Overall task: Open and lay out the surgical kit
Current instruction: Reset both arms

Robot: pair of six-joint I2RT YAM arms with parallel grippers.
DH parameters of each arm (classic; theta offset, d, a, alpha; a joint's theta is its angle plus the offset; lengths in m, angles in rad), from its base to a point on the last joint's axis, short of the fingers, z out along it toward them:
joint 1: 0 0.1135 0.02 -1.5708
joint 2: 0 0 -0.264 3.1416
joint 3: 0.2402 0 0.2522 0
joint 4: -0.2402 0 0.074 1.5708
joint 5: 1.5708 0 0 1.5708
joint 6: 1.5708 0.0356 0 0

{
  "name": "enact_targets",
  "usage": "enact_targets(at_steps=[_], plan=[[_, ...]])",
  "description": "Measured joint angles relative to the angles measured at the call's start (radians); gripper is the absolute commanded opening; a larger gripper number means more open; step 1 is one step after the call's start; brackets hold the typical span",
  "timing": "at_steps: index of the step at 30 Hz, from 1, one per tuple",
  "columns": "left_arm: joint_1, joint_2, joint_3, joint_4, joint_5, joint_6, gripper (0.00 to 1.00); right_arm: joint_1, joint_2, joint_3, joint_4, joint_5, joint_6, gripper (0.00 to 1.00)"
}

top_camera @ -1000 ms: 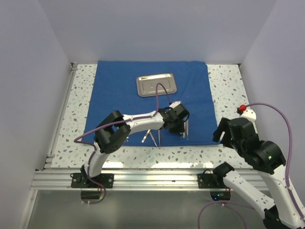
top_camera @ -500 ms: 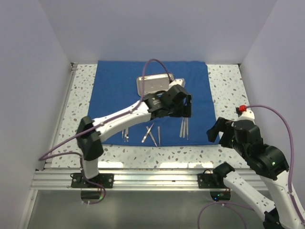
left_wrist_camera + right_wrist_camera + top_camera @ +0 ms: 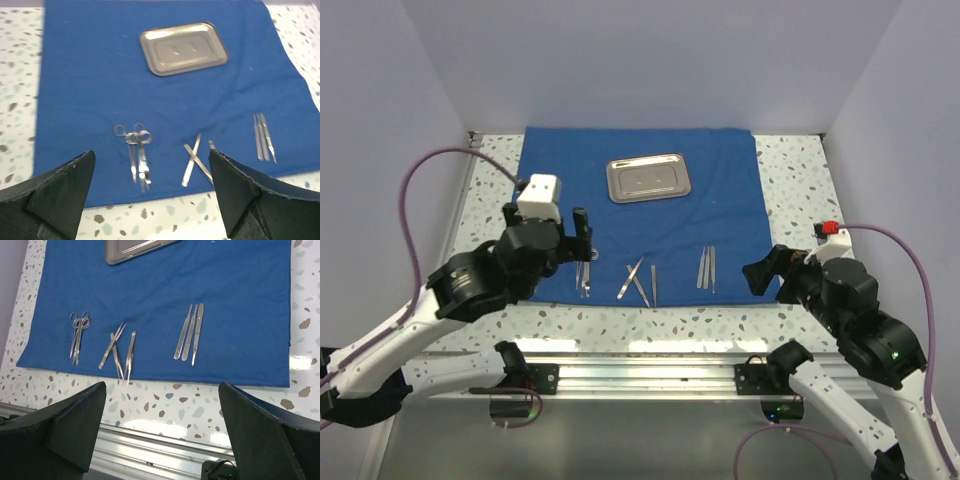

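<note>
The blue cloth (image 3: 730, 200) of the surgical kit lies spread flat on the table. On its far half sits the steel tray (image 3: 649, 178), which looks bare in the left wrist view (image 3: 183, 47). Near the front hem lie ring-handled forceps (image 3: 584, 272), crossed tweezers (image 3: 638, 282) and three slim handles (image 3: 706, 268). My left gripper (image 3: 547, 225) hovers open above the cloth's left front part, nothing between its fingers (image 3: 65, 190). My right gripper (image 3: 790, 262) hangs open off the cloth's right front corner, holding nothing, fingers (image 3: 260, 425) wide apart.
Speckled tabletop (image 3: 800, 170) frames the cloth on the left, right and front. An aluminium rail (image 3: 640, 372) runs along the near edge, seen below the right gripper (image 3: 162, 390). White walls close in the back and both sides.
The left arm drew back from over the cloth's middle to its left front part, uncovering the instruments. Both grippers opened wider. The right gripper shifted slightly.
</note>
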Motion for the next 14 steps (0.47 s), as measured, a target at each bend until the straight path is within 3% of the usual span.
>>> enact_targets(at_steps=[8, 14], plan=[[0.004, -0.241, -0.181, 0.024, -0.214, 0.071, 1.0, 0.0, 0.045, 0.032, -0.002, 0.0, -0.003, 0.99], [0.005, -0.197, -0.258, 0.085, -0.272, 0.16, 1.0, 0.0, 0.036, 0.046, -0.014, -0.004, -0.023, 0.99]])
